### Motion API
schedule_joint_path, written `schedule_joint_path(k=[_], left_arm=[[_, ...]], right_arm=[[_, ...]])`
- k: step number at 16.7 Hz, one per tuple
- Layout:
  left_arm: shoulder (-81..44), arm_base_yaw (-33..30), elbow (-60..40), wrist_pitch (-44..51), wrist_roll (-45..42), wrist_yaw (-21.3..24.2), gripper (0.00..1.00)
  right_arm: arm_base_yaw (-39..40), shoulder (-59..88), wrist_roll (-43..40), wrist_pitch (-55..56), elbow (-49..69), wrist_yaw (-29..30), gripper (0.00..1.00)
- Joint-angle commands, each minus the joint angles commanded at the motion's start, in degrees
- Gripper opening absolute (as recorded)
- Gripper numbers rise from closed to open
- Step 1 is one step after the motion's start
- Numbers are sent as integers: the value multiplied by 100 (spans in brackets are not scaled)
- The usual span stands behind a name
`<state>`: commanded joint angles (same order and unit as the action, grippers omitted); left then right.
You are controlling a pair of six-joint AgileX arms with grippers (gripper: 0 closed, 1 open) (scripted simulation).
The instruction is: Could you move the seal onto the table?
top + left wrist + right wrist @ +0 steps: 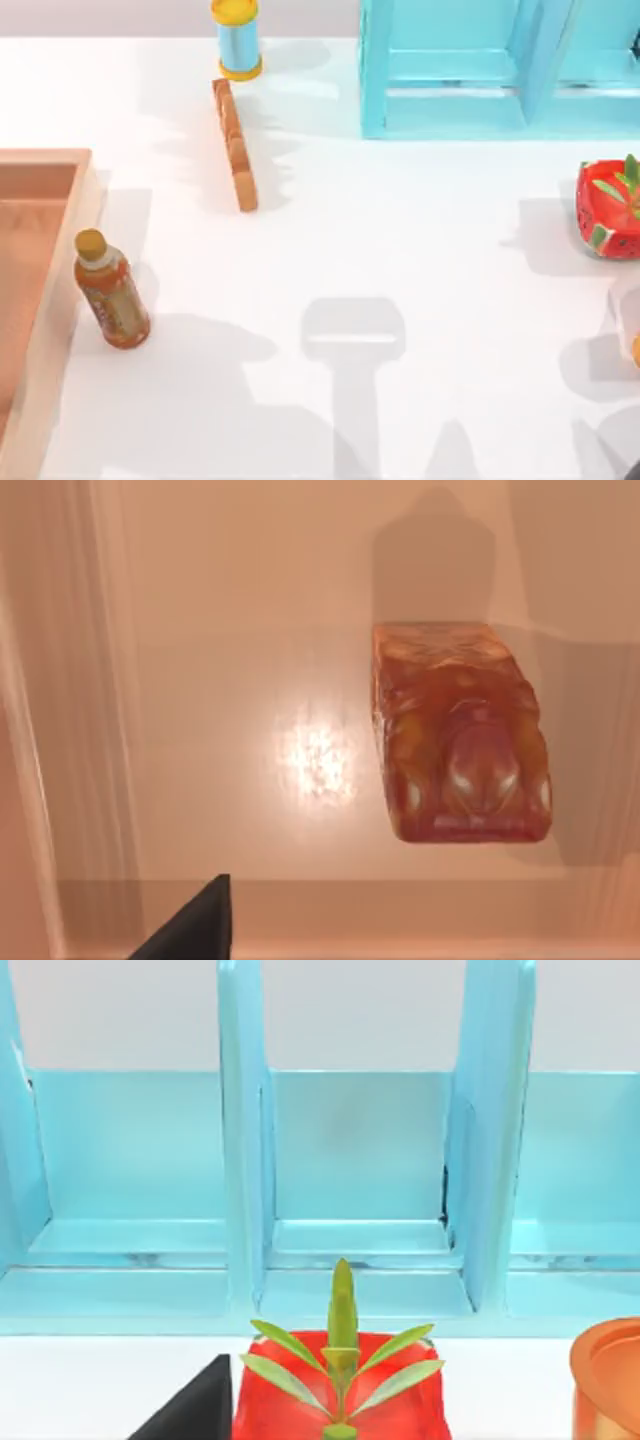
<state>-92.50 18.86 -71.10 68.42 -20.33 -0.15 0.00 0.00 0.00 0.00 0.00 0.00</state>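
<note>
The seal (455, 740), an amber-brown block with a darker red end, rests on the floor of the brown wooden tray (200, 630) and is seen from above in the left wrist view. My left gripper (195, 930) hovers over the tray, short of the seal and to one side of it, with only a dark tip in sight. In the top view the tray (40, 165) lies at the left edge, beside the white table (400, 260). My right gripper (195, 1410) shows a dark tip facing the red plant pot (300, 1410).
A brown yellow-capped bottle (112, 292) stands by the tray's right rim. A long orange-brown bar (235, 145) and a blue spool (238, 38) are at the back. The turquoise shelf unit (480, 70) is at the back right, the red pot (610, 210) at the right edge.
</note>
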Motion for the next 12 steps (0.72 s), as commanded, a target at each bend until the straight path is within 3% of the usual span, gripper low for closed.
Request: schedule_joint_path(k=[4, 12], left_arm=[[-187, 27, 202, -384, -11, 0, 100], [-715, 56, 1368, -2055, -46, 3, 100]], right_arm=[[0, 0, 0, 0, 0, 0, 100], [0, 0, 0, 0, 0, 0, 100]])
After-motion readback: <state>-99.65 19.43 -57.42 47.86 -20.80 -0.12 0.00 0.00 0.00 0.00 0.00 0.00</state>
